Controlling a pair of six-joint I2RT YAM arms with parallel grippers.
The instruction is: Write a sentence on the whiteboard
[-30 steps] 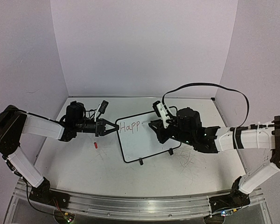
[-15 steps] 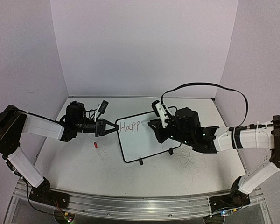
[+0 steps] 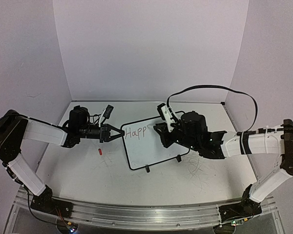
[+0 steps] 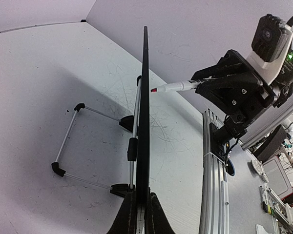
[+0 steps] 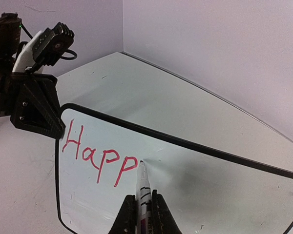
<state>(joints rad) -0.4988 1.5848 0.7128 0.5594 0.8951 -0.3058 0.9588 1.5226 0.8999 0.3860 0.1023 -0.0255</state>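
Whiteboard (image 3: 154,146) stands tilted on the desk (image 3: 78,165) between the two arms. The left end effector (image 3: 119,134) is clamped shut on its edge, the board stretching away ahead of the fingers. The right end effector (image 5: 141,212) is closed around a marker (image 5: 143,183), whose tip meets the board just ahead, right after the red sentence (image 5: 95,156), which reads "Happ".

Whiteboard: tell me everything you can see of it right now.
The whiteboard is a small glossy white panel with a thin black frame and rounded corners, propped up on a wire stand with black feet. Red lettering reads "Happ" near its top. The left gripper is shut on its left edge. The right gripper holds a marker with its tip at the surface just after the last p.
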